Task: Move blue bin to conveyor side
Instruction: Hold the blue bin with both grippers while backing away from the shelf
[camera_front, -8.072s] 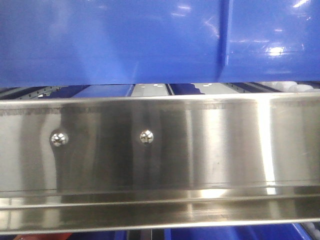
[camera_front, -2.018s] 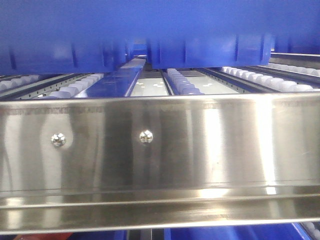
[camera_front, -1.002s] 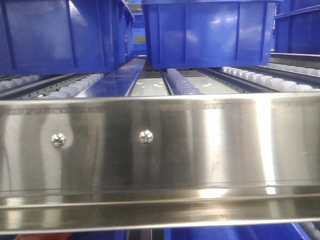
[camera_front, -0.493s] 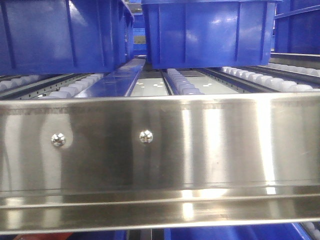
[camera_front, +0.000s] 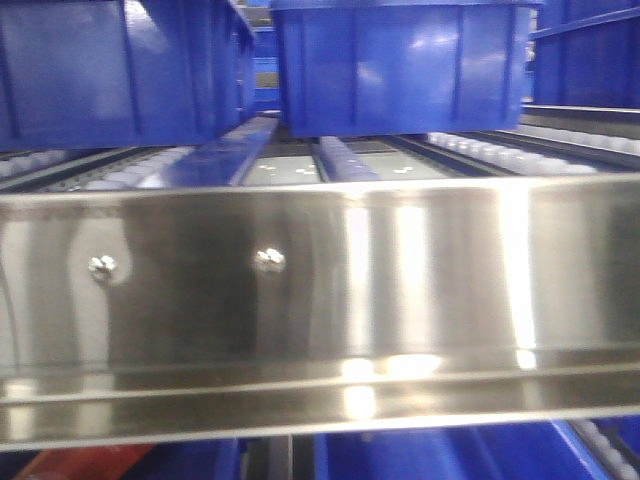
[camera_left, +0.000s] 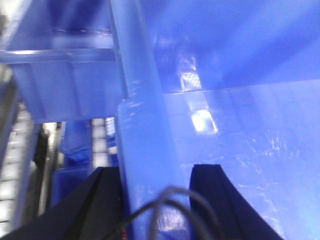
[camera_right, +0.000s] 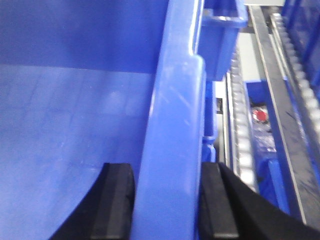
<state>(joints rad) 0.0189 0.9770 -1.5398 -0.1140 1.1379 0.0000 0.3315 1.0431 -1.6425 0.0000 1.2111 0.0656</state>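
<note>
The blue bin fills both wrist views, seen from above its thickened rim. In the left wrist view my left gripper (camera_left: 155, 172) is shut on the bin's rim (camera_left: 142, 115), one black finger (camera_left: 107, 192) outside the wall and one inside. In the right wrist view my right gripper (camera_right: 167, 172) is shut on the opposite rim (camera_right: 172, 100), with its black fingers (camera_right: 117, 200) on either side. The held bin and both grippers are out of the front view. The black belt conveyor with the red frame is not in view.
A stainless-steel rail (camera_front: 320, 280) with two screws spans the front view. Behind it, white rollers (camera_front: 500, 150) carry two other blue bins (camera_front: 110, 70) (camera_front: 400, 65). The right wrist view shows roller tracks (camera_right: 240, 135), a red object (camera_right: 259, 115) and another bin (camera_right: 222, 30).
The held bin rose out of the top of the front view, uncovering the bins behind. In the last half second the rail, screws and bins shifted left and the front view blurred.
</note>
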